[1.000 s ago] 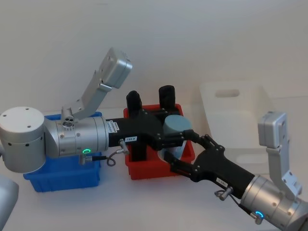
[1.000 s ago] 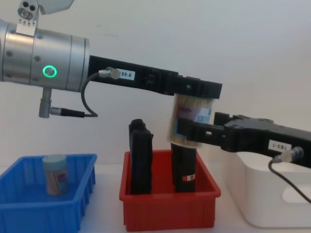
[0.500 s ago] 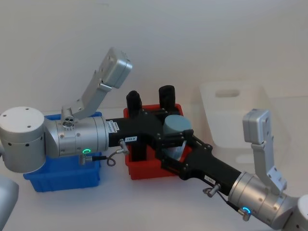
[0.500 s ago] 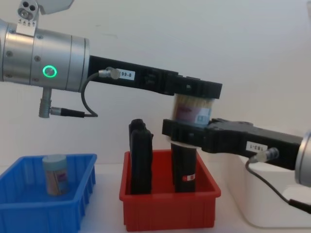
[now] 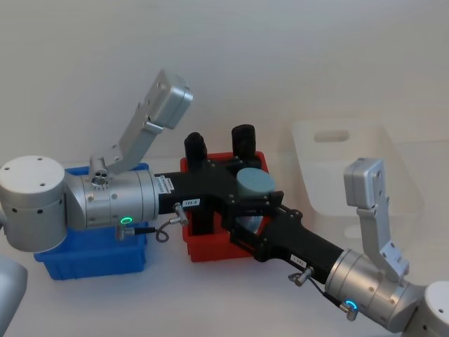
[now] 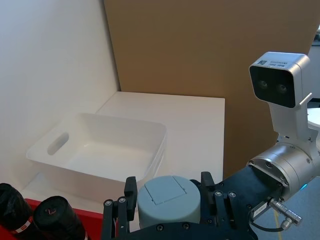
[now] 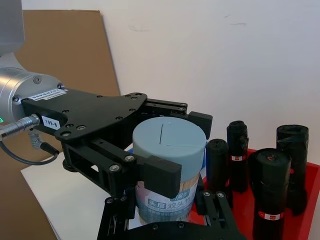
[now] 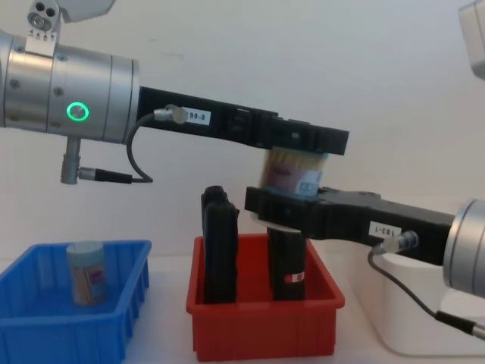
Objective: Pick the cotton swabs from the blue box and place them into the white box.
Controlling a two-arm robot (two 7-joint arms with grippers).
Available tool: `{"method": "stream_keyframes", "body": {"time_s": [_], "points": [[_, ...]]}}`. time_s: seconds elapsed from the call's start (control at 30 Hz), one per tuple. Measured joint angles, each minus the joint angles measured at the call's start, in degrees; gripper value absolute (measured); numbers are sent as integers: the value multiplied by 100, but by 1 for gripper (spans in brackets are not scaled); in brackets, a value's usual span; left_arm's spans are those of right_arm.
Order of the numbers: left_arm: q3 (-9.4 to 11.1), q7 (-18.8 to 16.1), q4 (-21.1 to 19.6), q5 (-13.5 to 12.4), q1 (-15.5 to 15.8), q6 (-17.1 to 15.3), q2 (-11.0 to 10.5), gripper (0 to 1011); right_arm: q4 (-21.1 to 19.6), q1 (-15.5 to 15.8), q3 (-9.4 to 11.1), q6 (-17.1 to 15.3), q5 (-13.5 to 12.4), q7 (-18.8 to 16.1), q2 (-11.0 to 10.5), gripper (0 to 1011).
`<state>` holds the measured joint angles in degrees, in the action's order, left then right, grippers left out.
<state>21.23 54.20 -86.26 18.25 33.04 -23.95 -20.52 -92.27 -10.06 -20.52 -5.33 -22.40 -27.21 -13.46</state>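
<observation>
- Head view: The left gripper (image 5: 243,192) is reaching out over the red bin (image 5: 210,250). It is letting go of a jar of cotton swabs (image 5: 254,182) up in the air, with its fingers opening around the jar near the pale blue lid. The right gripper (image 5: 256,223) is coming up from below and is sitting around the low part of the same jar. It is squeezing the jar. The blue box (image 5: 91,265) is sitting on the left, partly behind the left arm. The white box (image 5: 405,188) is sitting on the right, well apart from the jar. Four black rolls (image 5: 243,137) are standing up in the red bin.
- Left wrist view: The lid of the jar (image 6: 169,202) is sitting between two black fingers (image 6: 130,196). The white box (image 6: 107,161) is lying farther off, with its handle hole in one end wall.
- Right wrist view: The jar (image 7: 170,145) is standing straight up, and its pink and blue label is showing. The left gripper's fingers (image 7: 159,176) are opening around it just under the lid. The black rolls (image 7: 272,192) are standing near it in the red bin (image 7: 313,197).
- Chest view: The jar (image 8: 292,173) is hanging high above the red bin (image 8: 265,331) and is leaning a little. The left gripper (image 8: 303,142) is letting go of its top, and the right gripper (image 8: 292,217) is covering its bottom. A second jar (image 8: 86,271) is standing in the blue box (image 8: 121,318). The white box (image 8: 409,318) is sitting low on the right.
</observation>
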Motion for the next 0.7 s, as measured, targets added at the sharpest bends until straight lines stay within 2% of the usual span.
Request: {"method": "stream_keyframes", "body": {"time_s": [0.03, 0.13, 0.27, 0.53, 0.7], "points": [[0, 0, 0, 0, 0, 0, 0, 834, 1, 0, -2, 0, 0, 3, 0, 644], [0, 0, 0, 0, 0, 0, -1, 886, 1, 0, -4, 0, 0, 19, 0, 644], [-1, 0, 0, 0, 0, 0, -2, 1003, -4, 5, -6, 0, -5, 62, -11, 644], [-1, 0, 0, 0, 0, 0, -2, 1004, -60, 56, 32, 13, -48, 233, -75, 644], [-1, 0, 0, 0, 0, 0, -2, 1004, -107, 112, 91, 52, -77, 454, -149, 644]]}}
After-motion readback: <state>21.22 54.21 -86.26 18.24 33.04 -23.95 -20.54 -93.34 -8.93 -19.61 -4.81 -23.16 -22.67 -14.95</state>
